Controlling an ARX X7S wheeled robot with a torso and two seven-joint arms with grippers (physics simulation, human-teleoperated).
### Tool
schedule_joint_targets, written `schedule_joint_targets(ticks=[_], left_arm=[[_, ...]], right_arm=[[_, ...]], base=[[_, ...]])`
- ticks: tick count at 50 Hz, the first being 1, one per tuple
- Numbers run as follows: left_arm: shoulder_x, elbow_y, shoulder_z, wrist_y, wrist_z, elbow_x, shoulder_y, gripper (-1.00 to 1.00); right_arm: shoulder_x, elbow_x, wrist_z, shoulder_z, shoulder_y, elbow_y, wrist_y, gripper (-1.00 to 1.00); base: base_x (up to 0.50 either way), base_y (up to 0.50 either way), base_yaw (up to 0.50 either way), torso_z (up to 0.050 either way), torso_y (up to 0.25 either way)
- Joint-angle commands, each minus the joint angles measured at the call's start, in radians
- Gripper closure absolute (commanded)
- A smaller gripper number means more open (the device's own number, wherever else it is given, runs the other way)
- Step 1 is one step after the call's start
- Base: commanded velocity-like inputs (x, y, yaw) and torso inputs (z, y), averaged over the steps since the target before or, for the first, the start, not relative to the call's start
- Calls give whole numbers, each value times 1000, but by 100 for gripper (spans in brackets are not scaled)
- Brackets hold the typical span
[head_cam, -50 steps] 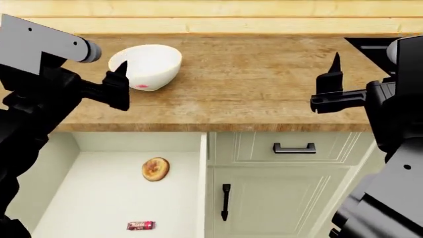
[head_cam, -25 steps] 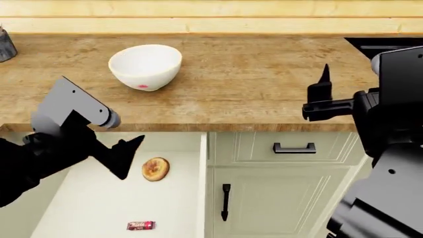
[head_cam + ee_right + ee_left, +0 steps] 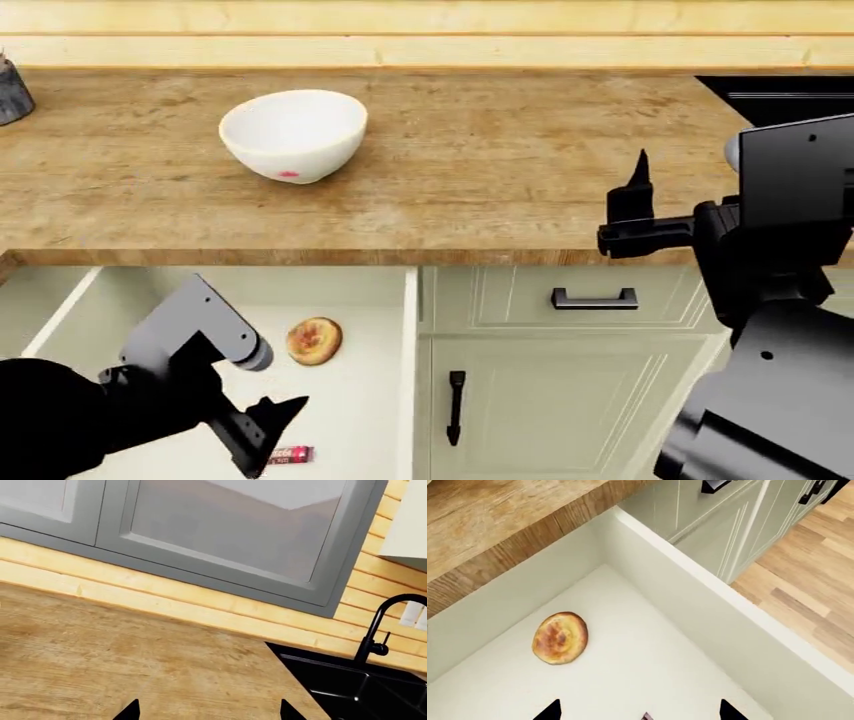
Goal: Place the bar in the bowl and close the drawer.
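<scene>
Centre the spread left tool [image 3: 639, 711] over the flat red wrapped bar on the pale cream-green drawer [image 3: 647, 665] floor; right tool [image 3: 208, 711] is spread too.

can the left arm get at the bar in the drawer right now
Probably yes. The left end effector is open inside the open drawer, and the bar lies flat on the bare floor just ahead. Only a round golden-brown pastry sits nearby, not between them.

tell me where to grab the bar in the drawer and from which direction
Come straight down from above and pinch the bar across its narrower width. It lies flat on the drawer floor with clear space around it, so a side approach has nothing to catch. The left end effector is open.
</scene>
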Motion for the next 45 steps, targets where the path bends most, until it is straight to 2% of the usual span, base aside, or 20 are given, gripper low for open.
schedule_joint_targets(ticks=[1,24,33,45], left_arm=[[-26,-24,53,50,1,15,102,-100],[-23,-162,282,62,38,93,-34,-100],[-8,-274,353,125,55,152,-96,-100],[38,-412,432,224,85,204,-115,-100]], right_arm=[[-7,42,32,21,-32,12,-28,-100],[-5,116,90,46,-61,44,-63,-100],[-1,128,103,37,-58,47,-54,-100],[1,153,129,31,-60,73,-67,-100]], base=[[0,0,0,0,0],[0,0,0,0,0],[0,0,0,0,0],[0,0,0,0,0]])
